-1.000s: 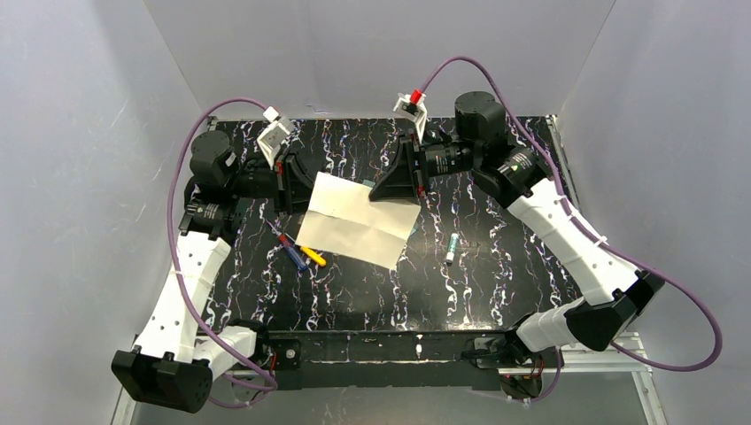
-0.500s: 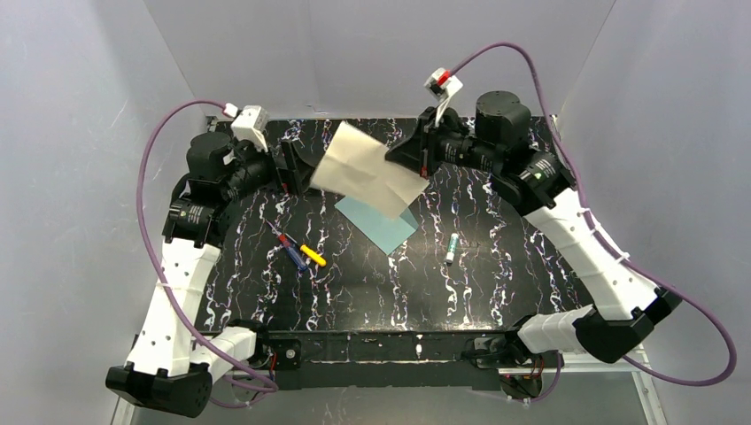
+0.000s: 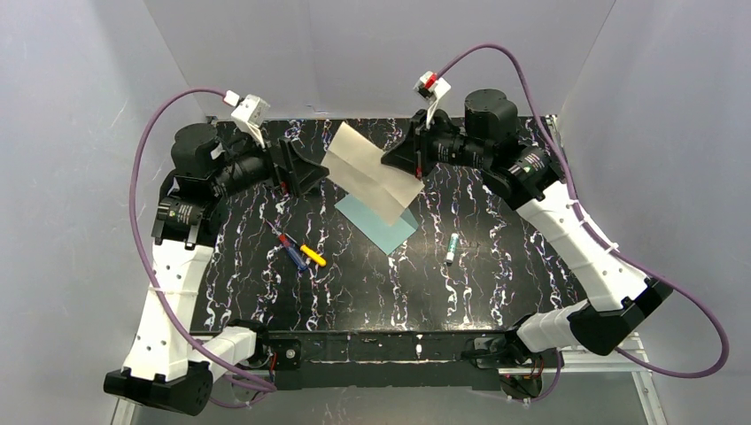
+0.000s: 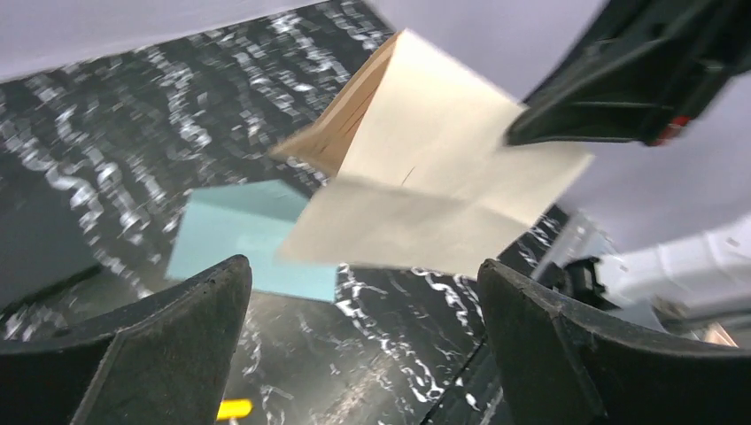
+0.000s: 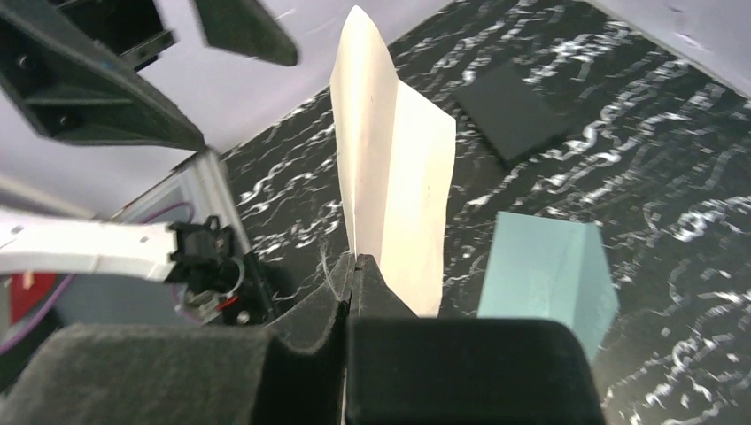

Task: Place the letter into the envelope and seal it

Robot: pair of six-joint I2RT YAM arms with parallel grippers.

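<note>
**Fingers of the right gripper pinch the creased cream paper letter aloft**

They are shut on its right edge, and the sheet hangs above the far part of the flat teal paper envelope on the black marbled table. The left gripper, jaws wide and empty, sits just beside the letter's free left edge, nearest to take it.

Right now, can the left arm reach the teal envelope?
Probably yes. The left gripper is open, and the envelope lies flat and mostly exposed; the letter, pinched by the right gripper, hangs above it.
</note>
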